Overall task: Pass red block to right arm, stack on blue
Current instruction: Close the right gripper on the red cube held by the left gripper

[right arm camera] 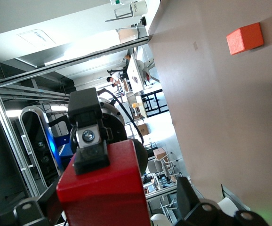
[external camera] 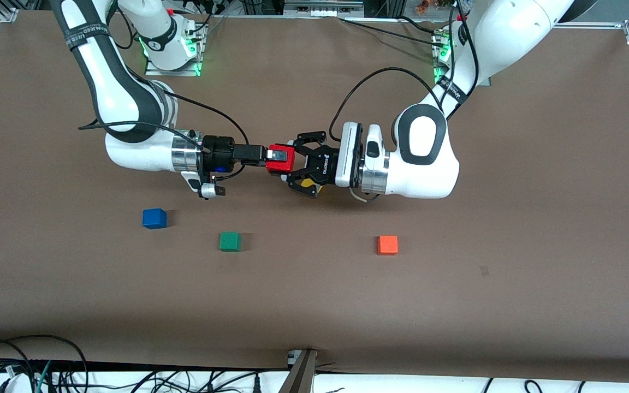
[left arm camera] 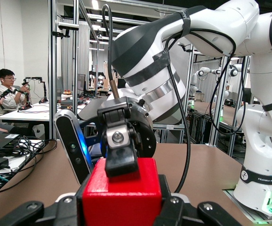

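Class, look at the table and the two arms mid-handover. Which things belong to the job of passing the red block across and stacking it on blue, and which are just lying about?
Part of the job:
- red block, held up over the table by the shut left gripper
- right gripper, open around the block
- blue block, on the table

Lying about:
- green block
- orange block

Left wrist view: I see my left gripper [left arm camera: 122, 207] clamped on the red block [left arm camera: 122, 195]. One black finger of the left gripper [left arm camera: 121, 157] lies on the block's top face. The left arm [left arm camera: 173, 61] rises above the brown table [left arm camera: 206, 165]
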### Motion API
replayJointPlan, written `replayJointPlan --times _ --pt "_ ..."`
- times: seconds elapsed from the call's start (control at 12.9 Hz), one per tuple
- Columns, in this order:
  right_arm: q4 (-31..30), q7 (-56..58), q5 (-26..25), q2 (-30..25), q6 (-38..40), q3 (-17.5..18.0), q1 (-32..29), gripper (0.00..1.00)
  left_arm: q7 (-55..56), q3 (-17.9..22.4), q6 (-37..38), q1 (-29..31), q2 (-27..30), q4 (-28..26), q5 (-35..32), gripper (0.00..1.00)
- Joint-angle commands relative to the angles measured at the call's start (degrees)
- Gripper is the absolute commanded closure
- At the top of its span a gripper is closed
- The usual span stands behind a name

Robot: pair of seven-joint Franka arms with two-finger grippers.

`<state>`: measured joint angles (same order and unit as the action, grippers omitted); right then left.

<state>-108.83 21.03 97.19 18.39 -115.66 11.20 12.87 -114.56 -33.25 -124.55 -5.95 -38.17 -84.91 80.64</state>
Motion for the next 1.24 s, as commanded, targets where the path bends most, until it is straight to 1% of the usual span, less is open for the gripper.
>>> replayJointPlan --times 0.0,0.31,0.54,0.77,1.0,1.16 --pt "-1.5 0.4 1.6 -2.4 -0.6 0.2 -0.4 0.01 -1.9 -0.3 0.4 -0.2 -0.7 1.4 1.8 1.0" --pt "-1.5 0.1 1.6 -4.4 -0.7 -0.3 -0.5 0.01 -1.9 -0.3 0.4 0.2 -0.7 1.6 2.1 1.0" --pt "-1.5 4.3 1.6 -4.9 -0.6 -1.6 -0.5 0.01 -1.8 -0.3 0.4 0.1 -0.7 1.7 2.1 1.0" --pt "-1.4 6.7 1.5 -4.8 -0.8 -1.8 -0.5 0.03 -1.7 -0.3 0.4 0.1 -0.6 1.8 2.1 1.0" --pt "-1.4 8.6 1.6 -4.5 -1.8 -1.8 -0.5 0.14 -1.6 -0.3 0.4 0.1 -0.6 1.8 2.1 1.0" --pt "-1.4 8.7 1.6 -4.4 -2.7 -1.6 -0.5 0.24 -1.7 -0.3 0.5 0.1 -0.6 1.7 2.1 1.0"
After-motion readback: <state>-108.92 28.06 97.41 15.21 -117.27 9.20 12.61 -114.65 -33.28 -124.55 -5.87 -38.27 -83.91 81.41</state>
